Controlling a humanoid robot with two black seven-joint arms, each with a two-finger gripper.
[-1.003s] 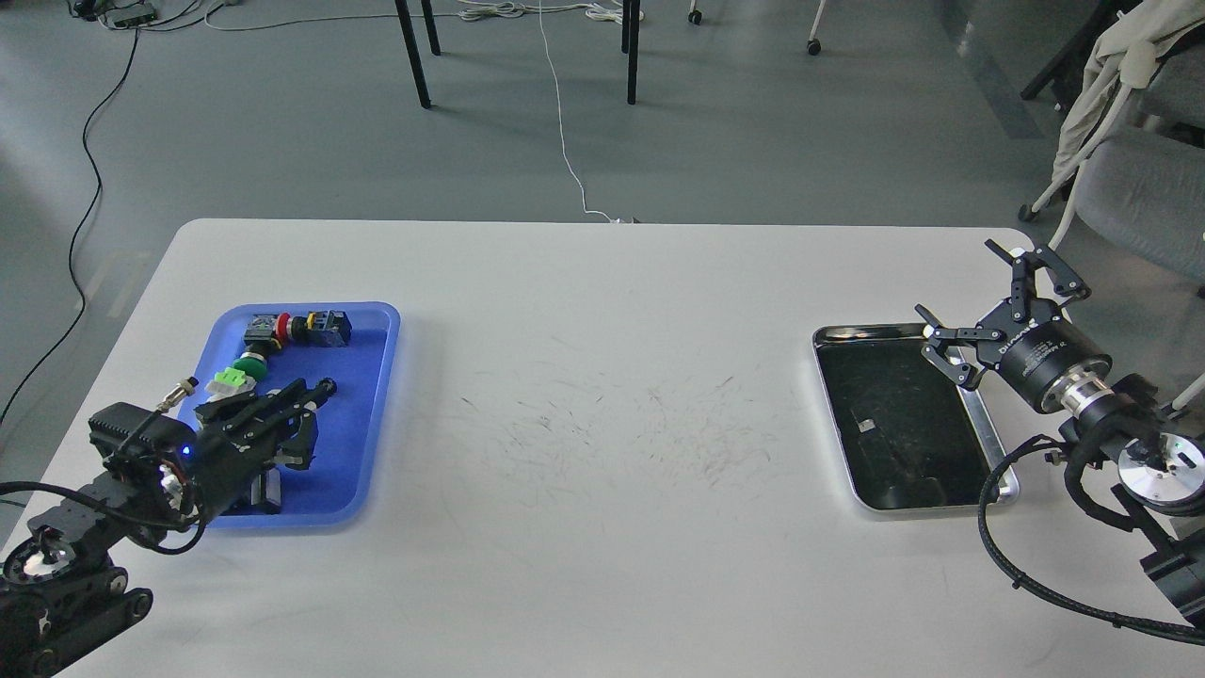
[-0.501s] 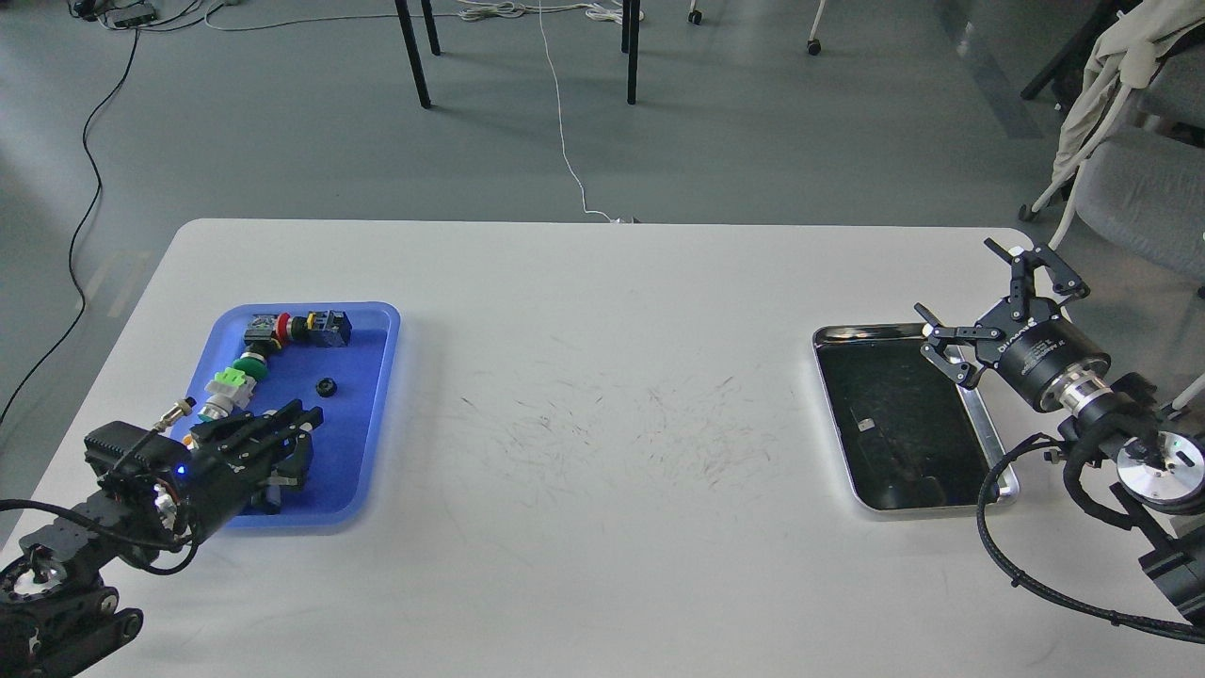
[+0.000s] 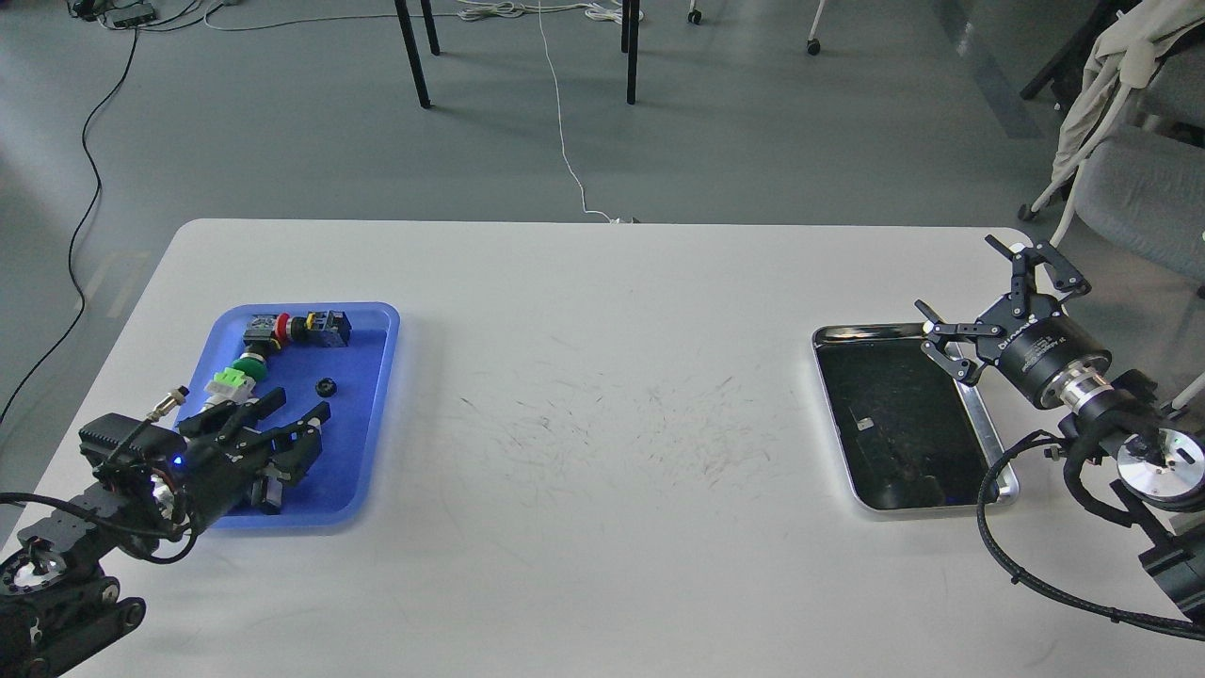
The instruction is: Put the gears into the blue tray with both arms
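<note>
Nearest, at eight o'clock, the left gripper has drawn back over the blue tray with its fingers now spread and empty. Just beyond, at its one o'clock, the gear it covered a second ago lies free on the tray floor, so that placement looks done. Far off at three o'clock, the right gripper hangs wide open, holding nothing, over the steel tray, unmoved.

Bright even light, soft shadows, sharp focus throughout

One head view, high behind the table, facing forward and down; arms entering both lower corners
</note>
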